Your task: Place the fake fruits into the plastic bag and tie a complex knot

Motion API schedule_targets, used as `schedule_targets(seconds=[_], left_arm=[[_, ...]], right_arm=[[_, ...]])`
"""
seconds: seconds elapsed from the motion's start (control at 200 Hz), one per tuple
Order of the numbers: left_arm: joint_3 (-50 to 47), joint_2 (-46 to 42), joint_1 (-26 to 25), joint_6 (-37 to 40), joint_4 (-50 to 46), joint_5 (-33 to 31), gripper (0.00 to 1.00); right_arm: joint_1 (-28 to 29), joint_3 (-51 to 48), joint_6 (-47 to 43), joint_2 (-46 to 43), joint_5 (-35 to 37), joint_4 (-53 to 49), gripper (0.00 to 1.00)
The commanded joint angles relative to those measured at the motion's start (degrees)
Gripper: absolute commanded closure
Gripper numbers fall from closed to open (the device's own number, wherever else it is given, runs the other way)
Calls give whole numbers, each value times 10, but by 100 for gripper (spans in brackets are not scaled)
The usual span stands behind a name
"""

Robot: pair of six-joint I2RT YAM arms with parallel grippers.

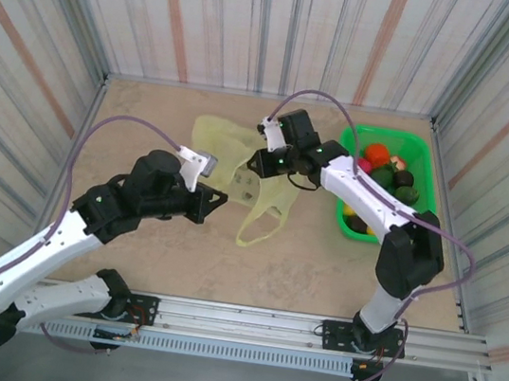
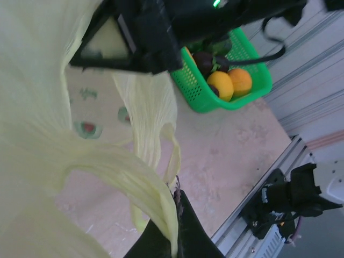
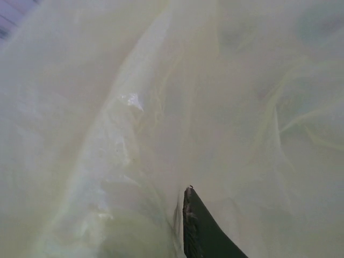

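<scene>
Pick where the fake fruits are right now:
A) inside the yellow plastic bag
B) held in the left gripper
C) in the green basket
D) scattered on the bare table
C: the fruits lie piled in the green basket, to the right of the bag.

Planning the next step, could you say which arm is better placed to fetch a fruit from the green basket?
Probably right. The right pincer is nearer the basket of fake fruits; the left pincer is clamped on the plastic bag.
</scene>
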Motion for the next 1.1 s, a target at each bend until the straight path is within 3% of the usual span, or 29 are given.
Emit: schedule_targets(seconds=[0.0, 0.155, 0.22, 0.331, 0.476, 0.566, 0.621, 0.676, 0.776, 0.877, 1.097], left_arm=[[-21, -6, -2, -42, 39, -5, 100], [-10, 3, -2, -72, 43, -31, 100], [-4, 8, -1, -83, 35, -53, 100], [16, 18, 2, -94, 11, -77, 100], [30, 29, 3, -108, 3, -77, 100], [38, 37, 4, -111, 2, -72, 100], [43, 42, 4, -112, 3, -68, 100], [47, 46, 4, -111, 4, -65, 100], [58, 52, 4, -105, 0, -58, 100], [64, 51, 4, -97, -9, -61, 100], [80, 50, 5, -72, -30, -61, 100]], right_arm=[[6, 7, 4, -7, 69, -28, 65], [-13, -21, 19, -53, 44, -32, 42], [-8, -50, 12, -90, 42, -19, 27], [-6, -86, 23, -153, 49, -19, 20], [-29, -141, 18, -263, -27, 1, 25], [-70, -149, 47, -293, 37, -30, 29], [-105, -153, 69, -294, 118, -65, 30], [-152, -157, 91, -282, 177, -106, 32], [-222, -179, 100, -259, 211, -132, 33], [-280, -190, 108, -225, 193, -130, 34], [-311, -160, 107, -118, 196, -115, 36]])
